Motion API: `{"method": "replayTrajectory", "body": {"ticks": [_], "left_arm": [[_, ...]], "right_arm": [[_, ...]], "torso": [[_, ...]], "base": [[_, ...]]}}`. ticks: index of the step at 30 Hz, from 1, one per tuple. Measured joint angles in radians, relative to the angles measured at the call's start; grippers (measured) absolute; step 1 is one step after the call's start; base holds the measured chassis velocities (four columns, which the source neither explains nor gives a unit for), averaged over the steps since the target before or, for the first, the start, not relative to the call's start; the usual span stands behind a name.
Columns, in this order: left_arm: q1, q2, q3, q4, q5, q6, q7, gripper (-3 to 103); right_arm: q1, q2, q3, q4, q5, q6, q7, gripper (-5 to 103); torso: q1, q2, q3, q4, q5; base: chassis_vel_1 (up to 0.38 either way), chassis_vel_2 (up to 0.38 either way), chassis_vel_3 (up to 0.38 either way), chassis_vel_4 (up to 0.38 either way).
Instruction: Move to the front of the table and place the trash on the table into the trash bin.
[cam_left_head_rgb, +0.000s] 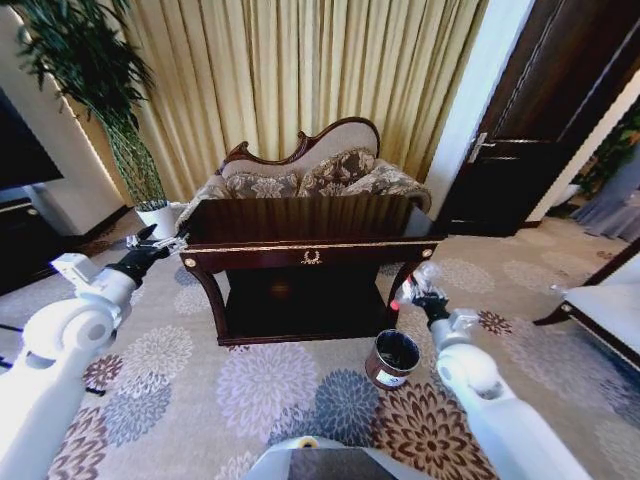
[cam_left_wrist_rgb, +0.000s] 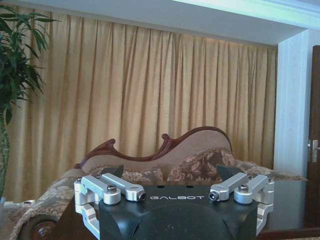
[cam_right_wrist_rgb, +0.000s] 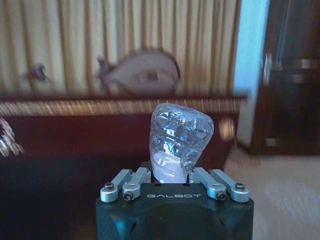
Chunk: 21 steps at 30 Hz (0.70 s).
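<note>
The dark glossy table (cam_left_head_rgb: 300, 222) with gold trim stands straight ahead. My right gripper (cam_left_head_rgb: 424, 296) hangs off the table's right front corner, shut on a crumpled clear plastic bottle (cam_right_wrist_rgb: 177, 137), a piece of the trash. That bottle (cam_left_head_rgb: 418, 279) shows a bit of red at its low end. The trash bin (cam_left_head_rgb: 392, 358), a small round dark canister with a white label, sits on the carpet by the right front leg, below and slightly left of the held bottle. My left gripper (cam_left_head_rgb: 150, 243) hovers off the table's left end; its fingers (cam_left_wrist_rgb: 116, 171) are spread open with nothing between them.
A carved-back patterned sofa (cam_left_head_rgb: 310, 170) sits behind the table against gold curtains. A tall plant in a white pot (cam_left_head_rgb: 158, 215) stands at the left rear, near a dark cabinet (cam_left_head_rgb: 20, 240). A dark door (cam_left_head_rgb: 540, 130) and a seat edge (cam_left_head_rgb: 600, 310) are on the right.
</note>
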Motion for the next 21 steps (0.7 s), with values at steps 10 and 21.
{"method": "replayTrajectory", "body": {"ticks": [10, 21], "left_arm": [[0.039, -0.016, -0.027, -0.032, -0.001, -0.007, -0.01, 100], [0.045, -0.022, 0.019, -0.064, 0.017, -0.013, -0.008, 100]], "right_arm": [[0.138, 0.055, 0.0, -0.352, -0.058, 0.068, -0.08, 28], [0.208, 0.1, -0.001, -0.501, -0.165, 0.17, -0.086, 53]], "torso": [[0.0, 0.0, 0.0, -0.0001, -0.0004], [0.0, 0.0, 0.0, 0.0005, -0.0004]], "base": [[0.0, 0.0, 0.0, 0.0], [0.0, 0.0, 0.0, 0.0]]}}
